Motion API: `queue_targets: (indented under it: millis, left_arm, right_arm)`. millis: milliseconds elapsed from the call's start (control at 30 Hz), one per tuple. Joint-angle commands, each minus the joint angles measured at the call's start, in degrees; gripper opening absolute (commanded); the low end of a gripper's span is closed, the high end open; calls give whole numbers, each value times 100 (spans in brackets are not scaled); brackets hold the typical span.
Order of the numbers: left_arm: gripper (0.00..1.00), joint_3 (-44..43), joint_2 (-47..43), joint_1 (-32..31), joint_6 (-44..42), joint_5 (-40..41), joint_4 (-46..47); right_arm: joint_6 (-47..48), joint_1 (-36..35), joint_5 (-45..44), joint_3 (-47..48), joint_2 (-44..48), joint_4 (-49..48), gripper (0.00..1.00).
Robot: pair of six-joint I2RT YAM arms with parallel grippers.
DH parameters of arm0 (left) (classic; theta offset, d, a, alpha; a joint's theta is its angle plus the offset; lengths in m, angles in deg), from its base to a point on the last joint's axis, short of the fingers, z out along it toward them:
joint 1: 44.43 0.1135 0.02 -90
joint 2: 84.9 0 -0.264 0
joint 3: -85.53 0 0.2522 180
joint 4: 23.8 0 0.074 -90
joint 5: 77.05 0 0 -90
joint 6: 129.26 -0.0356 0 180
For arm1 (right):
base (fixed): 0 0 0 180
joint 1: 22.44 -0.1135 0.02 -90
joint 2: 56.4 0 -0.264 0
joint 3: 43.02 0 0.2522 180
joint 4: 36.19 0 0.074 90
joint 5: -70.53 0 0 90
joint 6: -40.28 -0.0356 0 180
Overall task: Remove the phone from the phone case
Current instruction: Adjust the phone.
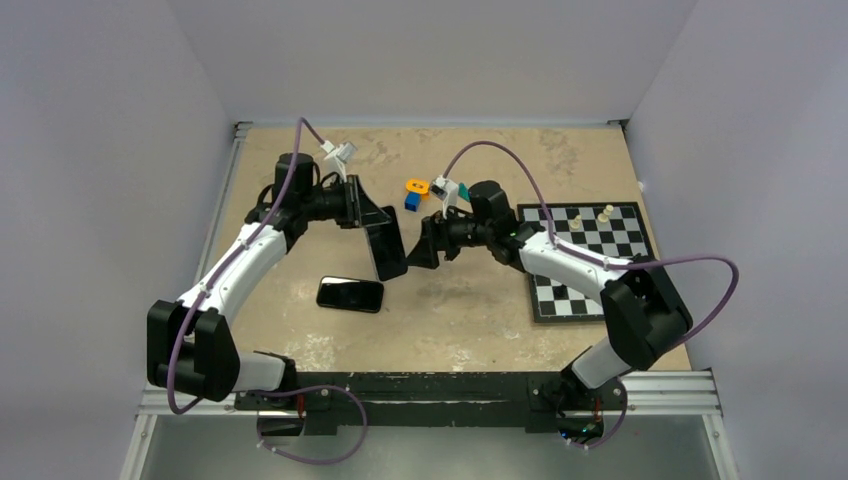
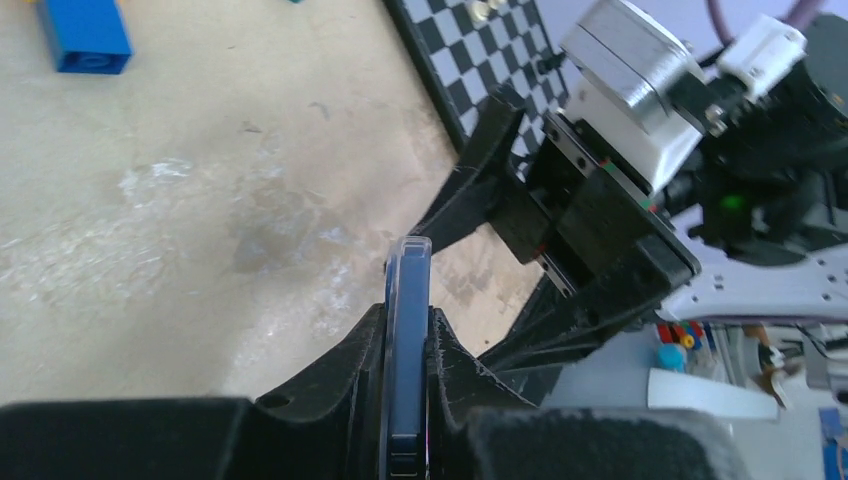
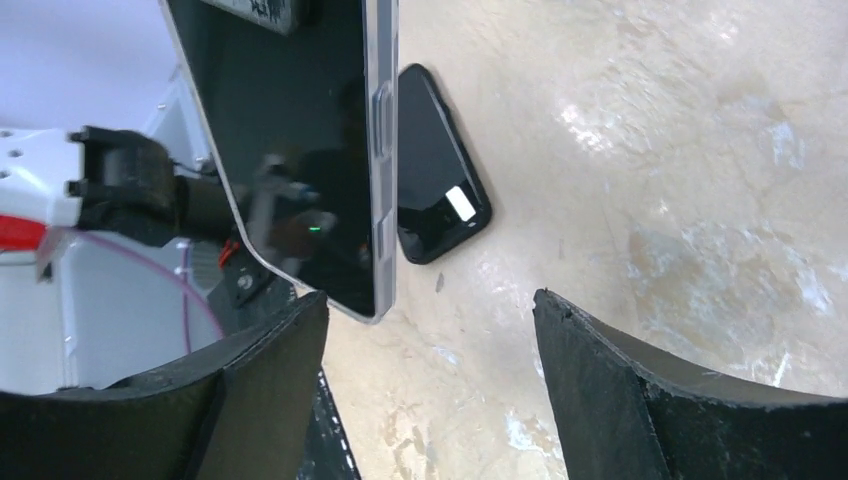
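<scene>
My left gripper (image 1: 372,235) is shut on the phone in its clear case (image 1: 386,250) and holds it on edge above the table. In the left wrist view its blue edge with the clear rim (image 2: 407,320) stands between my fingers (image 2: 355,355). My right gripper (image 1: 420,250) is open and empty just right of it. In the right wrist view the cased phone's dark screen (image 3: 290,150) hangs by my left finger (image 3: 270,370), with the case corner just above that fingertip. A second black phone (image 1: 350,294) lies flat on the table, also in the right wrist view (image 3: 440,170).
A chessboard (image 1: 585,265) with a few pieces (image 1: 605,213) lies at the right. An orange and a blue block (image 1: 414,192) sit at the back centre; the blue block (image 2: 85,35) also shows in the left wrist view.
</scene>
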Motion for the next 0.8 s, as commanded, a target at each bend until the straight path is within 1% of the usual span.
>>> queue_targets:
  millis: [0,100,133,300,400,467,533,567,633,733,767]
  left_arm:
    - [0,-387,-74,1,-189,-1175,536]
    - [0,-385,-33,-36,-182,-1290,594]
    - [0,-394,-21,-46,-193,-1323,581]
    - [0,-361,-131,-47,-134,-1467,775]
    - [0,-302,-198,-47,-82,-1498,893]
    - [0,-266,-207,-47,9,-1549,1011]
    - [0,-204,-211,-55,184,-1631,1188]
    - [0,-183,-218,-56,236,-1664,1443]
    - [0,-155,-235,-56,334,-1737,1599]
    - [0,-109,-298,-52,382,-1766,1694]
    - [0,-115,-313,-56,402,-1771,1697]
  right_arm:
    - [362,121,1717,150,-34,-711,77]
    - [-176,112,2481,313,-310,-1466,74]
    - [-346,107,2606,357,-389,-1678,73]
    - [-1121,-30,2774,518,-758,-2740,71]
    - [-1462,-191,2819,668,-963,-3095,66]
    - [-1634,-310,2787,655,-969,-3335,61]
    - [-1866,-369,2699,545,-922,-3710,52]
    - [-2024,-372,2673,478,-910,-3908,45]
    - [-2315,-369,2608,318,-905,-4339,33]
    - [-2869,-372,2603,76,-936,-5176,15]
    - [-3031,-372,2602,21,-954,-5423,7]
